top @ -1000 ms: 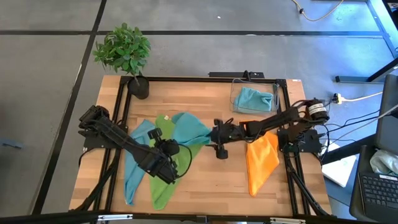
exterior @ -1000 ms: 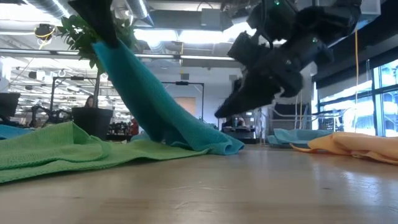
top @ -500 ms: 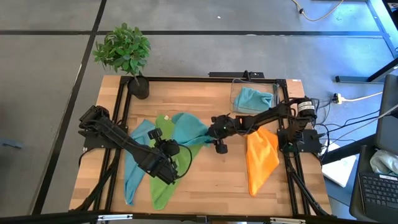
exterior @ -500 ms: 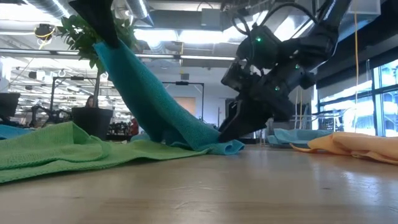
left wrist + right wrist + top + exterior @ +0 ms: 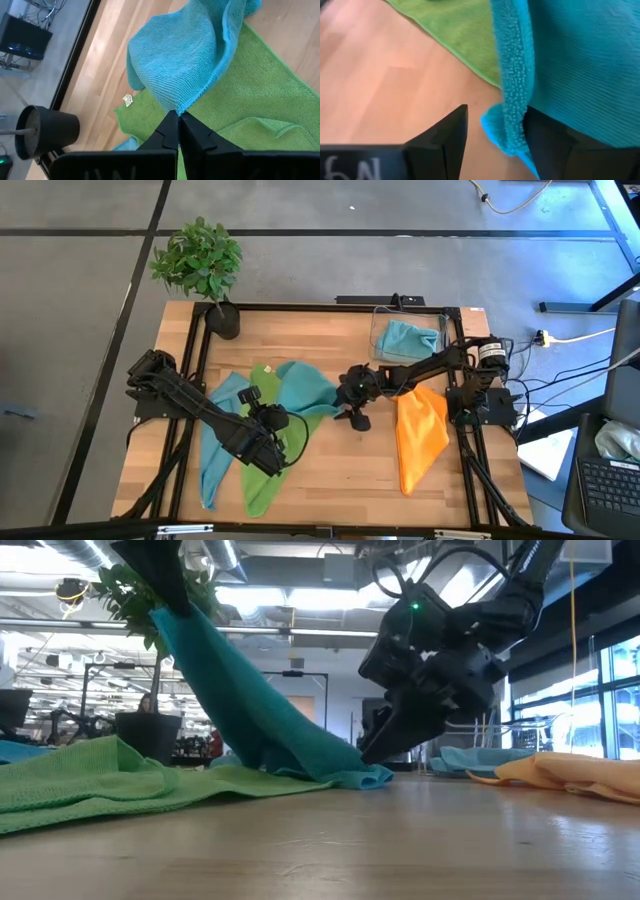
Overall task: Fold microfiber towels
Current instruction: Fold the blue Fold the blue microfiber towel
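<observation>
Teal towel [image 5: 300, 387] first: my right gripper [image 5: 495, 132] is open around its loose corner on the table. My left gripper [image 5: 179, 125] pinches the other corner up high. Next I squeeze, then fold it over.

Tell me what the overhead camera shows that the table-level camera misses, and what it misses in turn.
Only the overhead view shows the whole clear plastic bin, the whole wooden table, and the full length of a light blue cloth lying flat at the left.

Only the table-level view shows the teal microfiber cloth lifted into a slope by the left gripper, and the office room behind.

Both show the lime green cloth, the orange cloth, the potted plant, and the right gripper open at the teal cloth's lower corner.
</observation>
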Robot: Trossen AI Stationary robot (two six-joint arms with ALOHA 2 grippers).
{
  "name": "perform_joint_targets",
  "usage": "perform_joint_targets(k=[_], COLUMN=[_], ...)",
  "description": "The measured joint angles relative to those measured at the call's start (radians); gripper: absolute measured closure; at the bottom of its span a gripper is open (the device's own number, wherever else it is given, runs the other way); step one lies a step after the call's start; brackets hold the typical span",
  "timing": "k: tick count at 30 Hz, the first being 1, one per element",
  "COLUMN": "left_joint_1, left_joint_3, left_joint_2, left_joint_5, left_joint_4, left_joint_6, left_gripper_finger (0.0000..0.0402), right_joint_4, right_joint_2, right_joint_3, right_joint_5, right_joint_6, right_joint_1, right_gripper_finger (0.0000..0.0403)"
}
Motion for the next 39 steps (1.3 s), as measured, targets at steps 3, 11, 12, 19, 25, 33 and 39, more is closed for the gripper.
perform_joint_targets(k=[3, 11, 12, 19, 25, 33, 39], left_joint_1=[0.000, 0.000, 0.000, 0.023, 0.081, 0.173, 0.248], left_joint_3=[0.000, 0.000, 0.000, -0.001, -0.001, 0.016, 0.045], left_joint_2=[0.000, 0.000, 0.000, 0.001, 0.001, 0.001, 0.001], left_joint_5=[0.000, 0.000, 0.000, -0.014, -0.033, -0.305, -0.434], left_joint_4=[0.000, -0.030, -0.036, -0.096, -0.148, -0.147, -0.147], left_joint_6=[0.000, 0.000, 0.000, -0.002, -0.012, 0.071, 0.149], left_gripper_finger=[0.0401, 0.0401, 0.0401, 0.0401, 0.0401, 0.0402, 0.0402], right_joint_4=[-0.004, -0.005, -0.005, -0.063, -0.400, -0.530, -0.491], right_joint_2=[0.000, 0.000, -0.001, -0.079, -0.300, -0.539, -0.617], right_joint_3=[0.000, 0.000, 0.000, 0.006, 0.084, 0.146, 0.146], right_joint_5=[0.022, 0.024, 0.024, 0.056, 0.404, 0.992, 1.126], right_joint_6=[-0.005, -0.033, -0.033, -0.037, -0.148, -0.396, -0.502], right_joint_1=[0.000, 0.000, 0.000, 0.000, 0.031, 0.108, 0.089], right_gripper_finger=[0.0241, 0.0382, 0.0391, 0.0396, 0.0397, 0.0397, 0.0396])
